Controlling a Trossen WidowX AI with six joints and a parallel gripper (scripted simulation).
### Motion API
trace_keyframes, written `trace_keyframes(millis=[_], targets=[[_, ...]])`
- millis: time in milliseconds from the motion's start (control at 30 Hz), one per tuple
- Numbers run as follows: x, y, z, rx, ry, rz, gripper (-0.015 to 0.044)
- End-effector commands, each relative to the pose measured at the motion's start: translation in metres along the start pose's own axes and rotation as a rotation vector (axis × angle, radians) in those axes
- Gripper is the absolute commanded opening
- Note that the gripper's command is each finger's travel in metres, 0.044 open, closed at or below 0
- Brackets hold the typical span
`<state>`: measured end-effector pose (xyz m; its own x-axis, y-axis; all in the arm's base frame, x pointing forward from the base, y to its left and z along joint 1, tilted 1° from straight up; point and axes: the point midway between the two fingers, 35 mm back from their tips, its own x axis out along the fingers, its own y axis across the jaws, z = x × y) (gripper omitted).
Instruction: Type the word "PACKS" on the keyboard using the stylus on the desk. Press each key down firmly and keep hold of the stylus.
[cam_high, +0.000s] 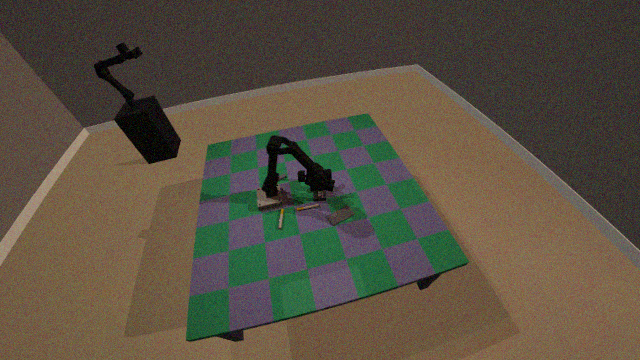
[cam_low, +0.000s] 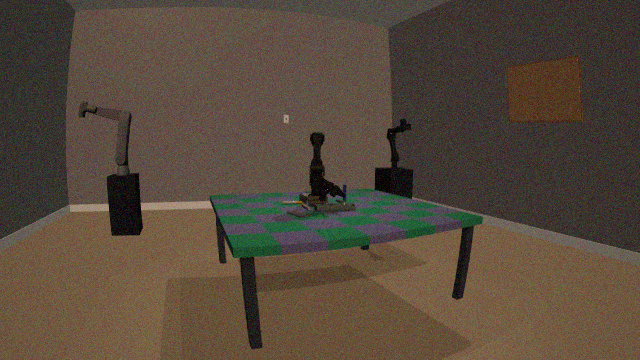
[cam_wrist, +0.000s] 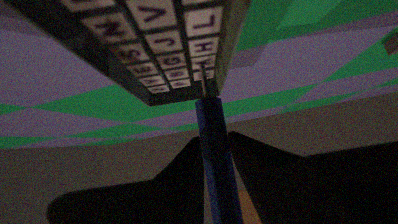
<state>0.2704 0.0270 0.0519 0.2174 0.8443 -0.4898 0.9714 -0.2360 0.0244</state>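
The gripper (cam_wrist: 216, 145) (cam_low: 344, 195) is shut on the blue stylus (cam_wrist: 213, 125) (cam_low: 344, 189), with a dark finger on each side of its body. Its thin metal tip points at the keyboard (cam_wrist: 171, 40) (cam_low: 334, 206), a dark housing with pale lettered keys that fills the upper left of the wrist view. The tip overlaps the end of the column reading L, H, A, W, around the A and W keys. Whether it touches or presses a key cannot be told. The gripper partly hides the keyboard (cam_high: 320, 196) in the top view.
Two pale sticks with yellow ends (cam_high: 307, 207) (cam_high: 281, 220) lie near the arm's base (cam_high: 268, 200). A flat grey block (cam_high: 341, 216) lies beside the keyboard on the green and purple checkered table (cam_high: 325, 245) (cam_low: 300, 239). Other arms stand on black pedestals (cam_low: 125, 207) (cam_low: 394, 181) beyond the table.
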Motion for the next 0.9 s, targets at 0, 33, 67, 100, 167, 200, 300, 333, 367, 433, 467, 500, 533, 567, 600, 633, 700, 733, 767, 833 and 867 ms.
trace_keyframes(millis=[0,33,67,100,167,200,300,333,367,433,467,500,533,567,600,633,700,733,767,833,867], targets=[[0.001,0.0,0.002,-0.004,-0.001,-0.001,0.0081],[0.001,0.0,0.002,-0.004,-0.001,-0.001,0.0081],[0.001,0.0,0.002,-0.004,-0.001,-0.001,0.0081],[0.002,0.0,0.003,-0.004,-0.001,-0.001,0.0081],[0.001,0.0,0.003,-0.004,-0.001,-0.001,0.0081],[0.001,0.0,0.002,-0.004,-0.001,-0.001,0.0081],[0.001,0.0,0.002,-0.004,-0.001,-0.001,0.0081],[0.001,0.0,0.002,-0.004,-0.001,-0.001,0.0081],[0.001,0.0,0.002,-0.004,-0.001,-0.001,0.0081],[0.001,0.0,0.001,-0.004,-0.001,-0.001,0.0081],[0.0,0.0,0.0,-0.004,-0.001,-0.001,0.0081],[-0.002,0.0,-0.003,-0.004,-0.001,-0.001,0.0081],[-0.003,0.0,-0.006,-0.004,-0.001,-0.001,0.0081],[-0.006,0.001,-0.009,-0.004,-0.001,-0.001,0.0081],[-0.008,0.001,-0.013,-0.004,-0.001,-0.001,0.0081],[-0.01,0.001,-0.018,-0.004,-0.001,-0.001,0.0081],[-0.016,0.0,-0.027,-0.004,-0.001,-0.001,0.0081],[-0.017,0.0,-0.03,-0.004,-0.001,-0.001,0.0081],[-0.018,0.0,-0.031,-0.004,-0.001,-0.001,0.0081],[-0.018,0.0,-0.031,-0.004,-0.001,-0.001,0.0081],[-0.018,0.0,-0.031,-0.004,-0.001,-0.001,0.0081]])
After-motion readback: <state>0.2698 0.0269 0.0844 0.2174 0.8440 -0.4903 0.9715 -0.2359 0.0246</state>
